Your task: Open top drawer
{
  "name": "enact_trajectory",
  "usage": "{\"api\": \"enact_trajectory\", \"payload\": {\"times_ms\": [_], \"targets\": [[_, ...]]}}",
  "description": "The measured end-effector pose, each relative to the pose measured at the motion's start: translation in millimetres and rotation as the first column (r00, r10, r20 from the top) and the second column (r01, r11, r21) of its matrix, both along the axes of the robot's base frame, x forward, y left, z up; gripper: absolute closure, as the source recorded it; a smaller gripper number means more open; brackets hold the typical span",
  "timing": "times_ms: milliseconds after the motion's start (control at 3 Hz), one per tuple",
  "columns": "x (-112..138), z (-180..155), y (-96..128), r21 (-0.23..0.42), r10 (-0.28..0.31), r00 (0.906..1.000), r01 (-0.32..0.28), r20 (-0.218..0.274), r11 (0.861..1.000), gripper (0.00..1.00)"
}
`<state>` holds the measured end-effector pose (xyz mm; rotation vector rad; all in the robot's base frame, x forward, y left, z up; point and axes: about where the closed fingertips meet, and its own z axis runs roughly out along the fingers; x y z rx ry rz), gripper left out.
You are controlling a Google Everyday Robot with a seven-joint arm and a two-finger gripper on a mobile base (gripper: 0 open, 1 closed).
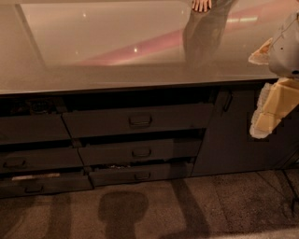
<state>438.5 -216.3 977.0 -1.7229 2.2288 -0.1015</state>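
The top drawer (140, 120) is the wide dark grey front in the middle stack just under the counter, with a small loop handle (140, 121) at its centre. A dark gap runs along its upper edge. My gripper (267, 113), pale beige with white padding, hangs at the right edge of the camera view in front of the cabinet door. It is well to the right of the drawer's handle, higher up, and touches nothing.
Two shallower drawers (141, 152) sit below the top one, and a left stack of drawer fronts (28, 130) stands beside them. A cabinet door (233, 135) with a vertical handle is at the right. The glossy counter (117, 70) overhangs the drawers; a person's hand (202, 4) rests at its far edge.
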Motion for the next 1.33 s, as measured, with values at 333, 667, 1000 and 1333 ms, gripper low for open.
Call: {"api": "enact_trajectory", "payload": {"times_ms": [333, 667, 1000, 1333], "targets": [[0, 0, 0, 0.0, 0.0, 1.0, 0.0, 0.0, 1.0, 0.0], [26, -29, -3, -0.015, 0.012, 0.9998, -0.012, -0.014, 1.0, 0.0], [27, -59, 0, -0.016, 0.057, 0.9984, -0.057, 0.006, 0.998, 0.0], [-11, -97, -3, 0.002, 0.103, 0.9945, -0.103, 0.019, 0.995, 0.0]]}}
